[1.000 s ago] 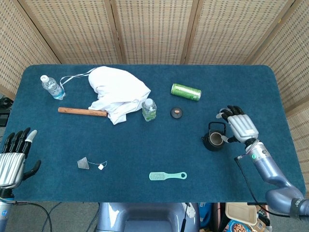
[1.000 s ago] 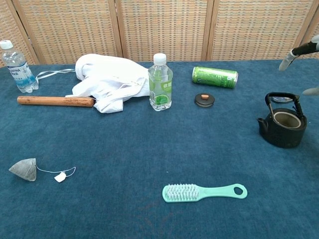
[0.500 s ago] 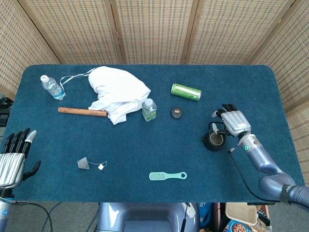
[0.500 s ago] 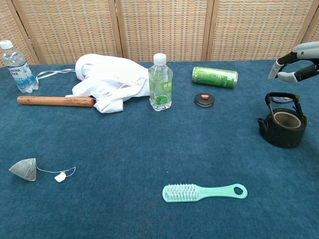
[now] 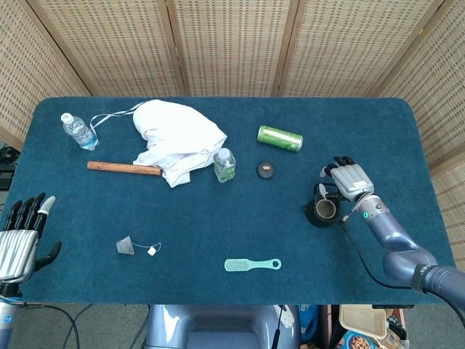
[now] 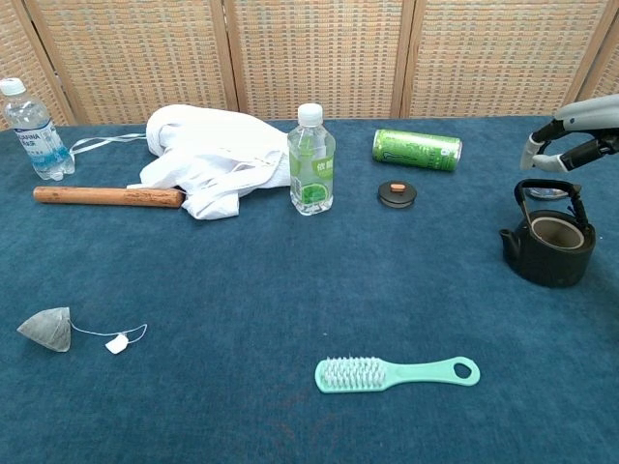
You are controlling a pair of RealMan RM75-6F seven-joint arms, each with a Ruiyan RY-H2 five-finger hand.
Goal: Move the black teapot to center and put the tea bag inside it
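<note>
The tabletop (image 5: 218, 218) is covered in blue cloth and fills most of both views. A white cloth bundle (image 5: 178, 138) is seen at upper left, with a wooden stick (image 5: 123, 168) below it and a water bottle (image 5: 78, 131) at the far left. A second, small bottle (image 6: 310, 159) stands near the middle, a green can (image 6: 417, 149) lies to its right, and a small round black lid (image 6: 397, 193) rests below the can. A mint-green brush (image 6: 397, 372) lies at lower centre.

The black teapot (image 6: 547, 237) is located right of centre on the tabletop, well in from the right edge, with its mouth uncovered and its bail handle raised. The right hand (image 5: 349, 178) is positioned just above and behind the handle, fingers curved downward and apart; no grasp is evident, though contact with the handle cannot be ruled out from these angles. The left hand (image 5: 22, 240) is held released at the lower left edge, fingers extended, grasping nothing.

The tea bag (image 6: 46, 329) lies at lower left with its string and tag beside it, untouched.

Neither step is judged complete: the teapot remains to be gripped and carried to centre, and the tea bag remains to be picked up and placed inside.
</note>
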